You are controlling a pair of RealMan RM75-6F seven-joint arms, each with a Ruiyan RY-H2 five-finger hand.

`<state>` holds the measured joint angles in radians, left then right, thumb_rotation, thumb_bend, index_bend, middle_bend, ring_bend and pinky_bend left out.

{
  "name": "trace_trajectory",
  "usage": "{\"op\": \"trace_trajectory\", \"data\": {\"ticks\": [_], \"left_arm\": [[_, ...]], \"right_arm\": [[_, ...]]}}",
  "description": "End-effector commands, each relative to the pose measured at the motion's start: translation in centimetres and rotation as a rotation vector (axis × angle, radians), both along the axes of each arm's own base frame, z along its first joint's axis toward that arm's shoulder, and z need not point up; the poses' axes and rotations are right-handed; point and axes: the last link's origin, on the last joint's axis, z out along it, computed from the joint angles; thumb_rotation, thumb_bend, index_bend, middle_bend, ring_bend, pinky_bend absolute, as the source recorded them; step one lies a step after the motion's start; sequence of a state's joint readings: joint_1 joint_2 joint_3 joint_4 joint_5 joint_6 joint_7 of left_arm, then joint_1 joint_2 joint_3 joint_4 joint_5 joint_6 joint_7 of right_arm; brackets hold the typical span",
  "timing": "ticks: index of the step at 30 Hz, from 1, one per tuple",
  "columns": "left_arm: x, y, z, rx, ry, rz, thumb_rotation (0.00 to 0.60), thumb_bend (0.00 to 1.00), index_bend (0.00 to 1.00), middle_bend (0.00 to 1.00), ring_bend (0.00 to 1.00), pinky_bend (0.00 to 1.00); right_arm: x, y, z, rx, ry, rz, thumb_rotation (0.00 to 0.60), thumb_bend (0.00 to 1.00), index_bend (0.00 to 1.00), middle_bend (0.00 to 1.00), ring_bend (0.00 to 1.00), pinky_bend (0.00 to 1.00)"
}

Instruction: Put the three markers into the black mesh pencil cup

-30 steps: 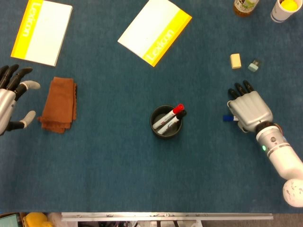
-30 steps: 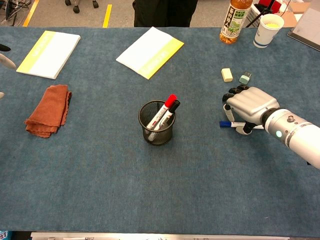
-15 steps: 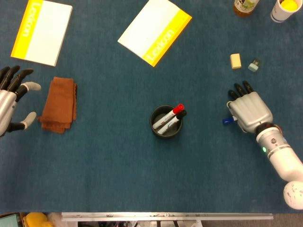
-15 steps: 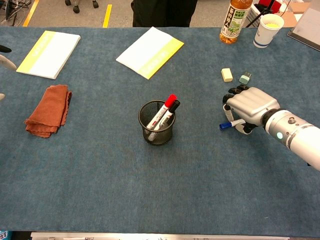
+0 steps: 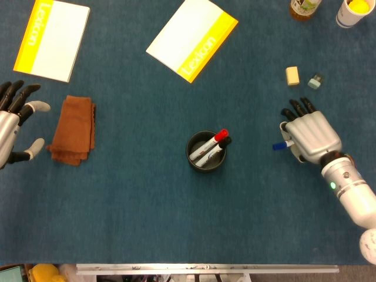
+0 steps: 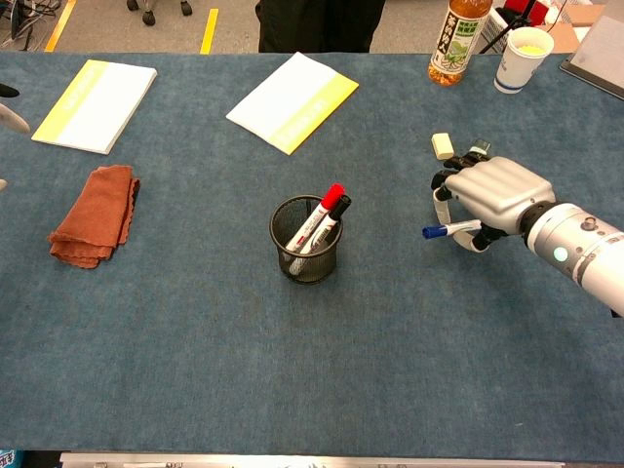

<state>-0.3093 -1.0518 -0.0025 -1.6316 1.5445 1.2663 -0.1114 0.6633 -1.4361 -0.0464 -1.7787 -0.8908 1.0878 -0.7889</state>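
Blue marker (image 6: 441,230), held by the right hand (image 6: 487,195) clear of the table, right of the mesh cup (image 6: 305,252) with two markers inside; light, stiff, smooth, best held mid-barrel; left hand (image 5: 13,122) spread, holding nothing

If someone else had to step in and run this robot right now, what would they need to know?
Right hand holds the blue marker, lifted just off the table, to the right of the cup.
Left hand is open and empty at the table's left edge, beside the brown cloth.
Red marker and black marker stand in the black mesh cup mid-table.
Done: two markers in.
Left: carry the blue marker over and drop it into the cup.
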Motion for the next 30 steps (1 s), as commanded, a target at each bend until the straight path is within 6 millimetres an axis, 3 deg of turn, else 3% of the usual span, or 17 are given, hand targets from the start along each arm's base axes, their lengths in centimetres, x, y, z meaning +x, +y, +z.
{"op": "trace_trajectory", "data": {"ticks": [1, 12, 22, 30], "left_arm": [[0.1, 0.0, 0.1, 0.002, 0.003, -0.002, 0.6, 0.27, 0.3, 0.1, 0.0, 0.0], [0.8, -0.2, 0.2, 0.008, 0.012, -0.008, 0.6, 0.27, 0.29, 0.1, 0.0, 0.0], [1.2, -0.4, 0.3, 0.012, 0.02, -0.011, 0.6, 0.27, 0.3, 0.1, 0.0, 0.0], [1.5, -0.4, 0.1, 0.011, 0.024, -0.018, 0.6, 0.27, 0.3, 0.1, 0.0, 0.0]], "right_arm": [[1.6, -0.1, 2.2, -0.017, -0.122, -0.016, 0.6, 0.36, 0.58, 0.21, 0.0, 0.05], [6.2, 0.5, 6.8, 0.043, -0.477, -0.028, 0.6, 0.36, 0.59, 0.22, 0.0, 0.05], [9.4, 1.0, 7.5, 0.168, -0.715, -0.025, 0.6, 0.35, 0.6, 0.23, 0.0, 0.05], [11.2, 1.1, 6.6, 0.257, -0.796, -0.011, 0.6, 0.35, 0.6, 0.23, 0.0, 0.05]]}}
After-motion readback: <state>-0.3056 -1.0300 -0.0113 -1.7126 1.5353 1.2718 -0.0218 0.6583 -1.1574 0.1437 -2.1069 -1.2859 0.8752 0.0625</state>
